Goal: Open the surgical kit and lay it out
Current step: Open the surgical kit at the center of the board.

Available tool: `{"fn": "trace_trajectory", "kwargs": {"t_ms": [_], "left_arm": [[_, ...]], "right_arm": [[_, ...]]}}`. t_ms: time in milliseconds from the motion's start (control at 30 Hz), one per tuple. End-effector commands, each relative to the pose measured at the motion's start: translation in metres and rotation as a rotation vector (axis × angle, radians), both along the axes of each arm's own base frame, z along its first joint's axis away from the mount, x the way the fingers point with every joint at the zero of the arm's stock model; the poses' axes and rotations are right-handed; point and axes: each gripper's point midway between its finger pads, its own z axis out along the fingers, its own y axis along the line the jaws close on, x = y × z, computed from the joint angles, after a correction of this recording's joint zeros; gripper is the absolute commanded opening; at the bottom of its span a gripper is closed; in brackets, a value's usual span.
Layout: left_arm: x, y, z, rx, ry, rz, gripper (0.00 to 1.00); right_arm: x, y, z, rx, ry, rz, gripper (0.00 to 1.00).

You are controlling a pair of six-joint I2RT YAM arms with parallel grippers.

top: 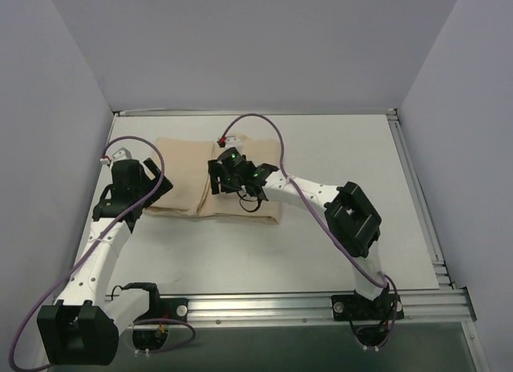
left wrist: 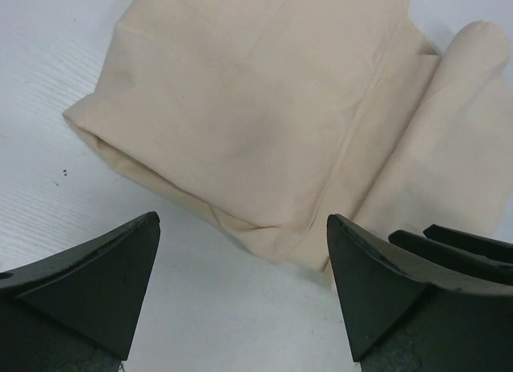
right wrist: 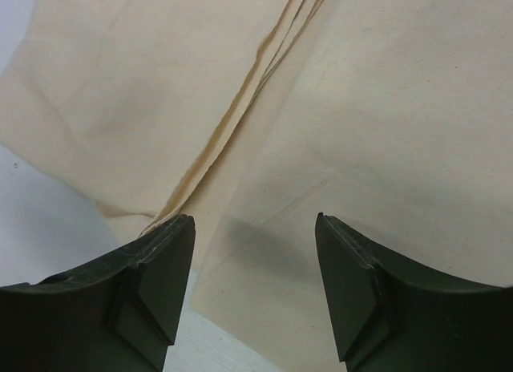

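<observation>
The surgical kit (top: pixel 186 179) is a beige cloth wrap lying folded on the white table, with a seam down its middle. What is inside is hidden. My left gripper (top: pixel 151 182) hangs at the wrap's left edge. In the left wrist view its jaws (left wrist: pixel 243 217) stand wide open over bare table, just short of the cloth's folded corner (left wrist: pixel 264 123), holding nothing. My right gripper (top: pixel 220 179) hovers over the middle of the wrap. In the right wrist view it is open (right wrist: pixel 255 217) above the cloth (right wrist: pixel 385 107), beside the layered flap edges (right wrist: pixel 240 107).
Grey walls (top: pixel 64 91) enclose the white table (top: pixel 345 147) on three sides. An aluminium rail (top: pixel 264 308) runs along the near edge at the arm bases. Purple cables (top: pixel 264 119) loop above both wrists.
</observation>
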Motion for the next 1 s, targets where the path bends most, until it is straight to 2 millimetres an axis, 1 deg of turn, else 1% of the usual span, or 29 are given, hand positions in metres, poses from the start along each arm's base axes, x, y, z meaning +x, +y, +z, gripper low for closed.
{"fn": "trace_trajectory", "kwargs": {"t_ms": [0, 33, 67, 100, 167, 300, 333, 367, 433, 467, 500, 567, 600, 633, 667, 700, 733, 767, 800, 833, 900, 933, 967], "left_arm": [[-0.003, -0.013, 0.001, -0.06, -0.034, -0.044, 0.94], [-0.004, -0.015, 0.002, -0.065, -0.043, -0.048, 0.94], [-0.005, -0.015, 0.002, -0.069, -0.051, -0.05, 0.94], [-0.009, -0.017, 0.003, -0.081, -0.066, -0.054, 0.94], [-0.01, -0.021, 0.004, -0.094, -0.088, -0.074, 0.94], [-0.012, -0.025, 0.002, -0.109, -0.093, -0.092, 0.97], [-0.012, -0.025, 0.001, -0.107, -0.092, -0.093, 0.97], [-0.012, -0.025, 0.002, -0.106, -0.095, -0.094, 0.98], [-0.012, -0.026, 0.002, -0.101, -0.096, -0.1, 0.98], [-0.012, -0.026, 0.002, -0.101, -0.096, -0.1, 0.98], [-0.012, -0.025, 0.003, -0.098, -0.099, -0.1, 0.98], [-0.012, -0.025, 0.003, -0.096, -0.1, -0.102, 0.98], [-0.012, -0.025, 0.003, -0.096, -0.102, -0.102, 0.98], [-0.012, -0.025, 0.004, -0.094, -0.103, -0.104, 0.98], [-0.012, -0.025, 0.004, -0.094, -0.105, -0.104, 0.98], [-0.012, -0.025, 0.005, -0.091, -0.108, -0.108, 0.98], [-0.012, -0.025, 0.005, -0.09, -0.109, -0.107, 0.98], [-0.012, -0.025, 0.006, -0.087, -0.109, -0.109, 0.98], [-0.011, -0.024, 0.007, -0.085, -0.112, -0.111, 0.98], [-0.011, -0.025, 0.007, -0.085, -0.112, -0.111, 0.98], [-0.01, -0.029, 0.008, -0.097, -0.11, -0.132, 0.98], [-0.01, -0.032, 0.005, -0.104, -0.108, -0.148, 0.98], [-0.01, -0.032, 0.005, -0.104, -0.108, -0.148, 0.98]], "right_arm": [[0.0, -0.003, 0.004, -0.186, -0.095, -0.116, 0.61], [0.003, 0.005, 0.012, -0.188, -0.118, -0.117, 0.59], [0.0, 0.004, -0.001, -0.24, -0.107, -0.118, 0.59], [0.002, 0.003, -0.002, -0.267, -0.126, -0.14, 0.59], [-0.001, 0.01, -0.01, -0.308, -0.13, -0.141, 0.59], [-0.001, 0.009, -0.018, -0.382, -0.15, -0.186, 0.56], [0.002, 0.007, -0.025, -0.42, -0.165, -0.2, 0.56], [0.0, 0.01, -0.021, -0.438, -0.176, -0.197, 0.56], [0.0, 0.01, -0.022, -0.471, -0.195, -0.202, 0.55], [0.0, 0.009, -0.027, -0.496, -0.206, -0.209, 0.55], [-0.001, 0.012, -0.025, -0.498, -0.21, -0.205, 0.55], [0.0, 0.012, -0.032, -0.514, -0.204, -0.201, 0.51], [0.0, 0.014, -0.031, -0.512, -0.206, -0.201, 0.49], [0.0, 0.014, -0.032, -0.515, -0.208, -0.203, 0.41], [0.0, 0.013, -0.033, -0.523, -0.206, -0.204, 0.36], [0.001, 0.013, -0.03, -0.524, -0.218, -0.213, 0.3], [0.0, 0.012, -0.028, -0.527, -0.225, -0.216, 0.22], [0.001, 0.014, -0.018, -0.507, -0.242, -0.226, 0.17], [0.002, 0.012, -0.014, -0.503, -0.254, -0.237, 0.13], [0.002, 0.011, -0.006, -0.49, -0.262, -0.242, 0.06], [0.003, 0.011, 0.006, -0.465, -0.278, -0.254, 0.0], [0.004, 0.009, 0.033, -0.42, -0.305, -0.273, 0.0], [0.004, 0.009, 0.031, -0.421, -0.308, -0.271, 0.0]]}}
